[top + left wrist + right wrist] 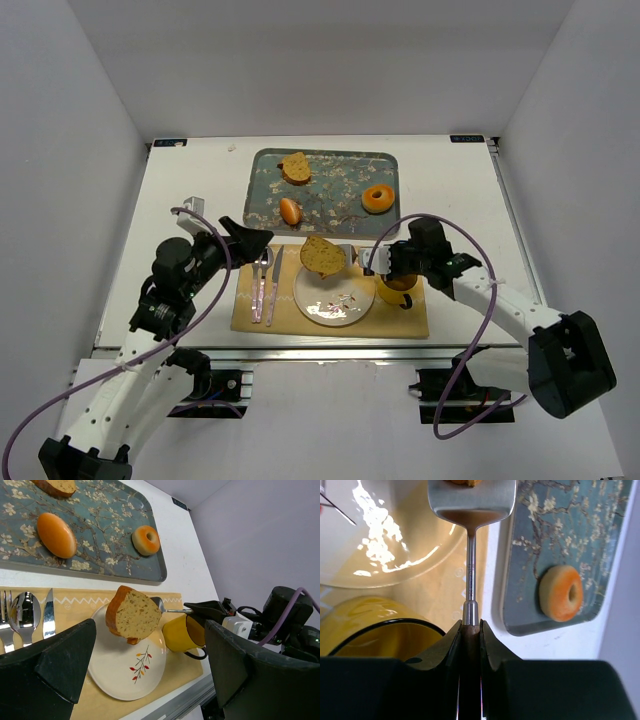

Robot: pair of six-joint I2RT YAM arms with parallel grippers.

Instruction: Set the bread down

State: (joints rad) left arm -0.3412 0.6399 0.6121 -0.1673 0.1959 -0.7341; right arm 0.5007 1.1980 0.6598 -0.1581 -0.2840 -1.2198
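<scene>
The bread (322, 257) is a brown slice with a darker crust, tilted on the blade of a metal spatula (471, 500) just above a white plate (335, 312). My right gripper (385, 262) is shut on the spatula's handle (470, 627), right of the plate and over a yellow mug (397, 290). In the left wrist view the bread (134, 615) hangs over the plate's (120, 675) far edge. My left gripper (250, 238) is open and empty, above the cutlery at the left. A second bread slice (295, 168) lies on the tray.
A blue floral tray (262, 195) at the back holds an orange oval roll (290, 210) and a glazed doughnut (377, 198). A fork, spoon and knife (265, 285) lie on the tan placemat (400, 322), left of the plate.
</scene>
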